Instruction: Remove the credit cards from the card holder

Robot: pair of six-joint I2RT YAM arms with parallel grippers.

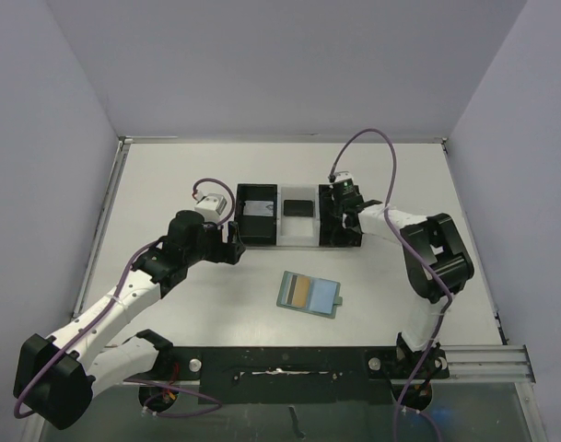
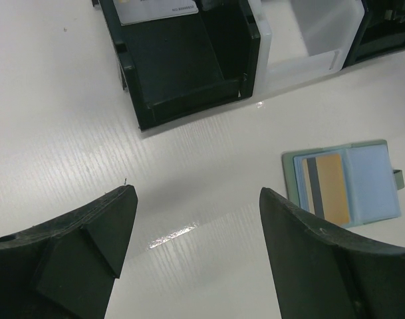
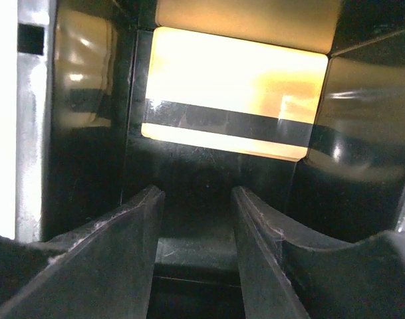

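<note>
The card holder lies open on the table, grey-green with pale blue pockets. Its left pocket holds a tan credit card with a dark grey stripe. My left gripper hovers open over bare table, left of the holder and just in front of the tray's left compartment; it also shows in the top view. My right gripper reaches into the tray's right black compartment. Its fingers stand apart with nothing between them, and a yellow card with a black stripe lies just beyond them.
A three-compartment tray stands behind the holder. A white card lies in the left black compartment and a black card in the clear middle one. Grey walls enclose the table on three sides.
</note>
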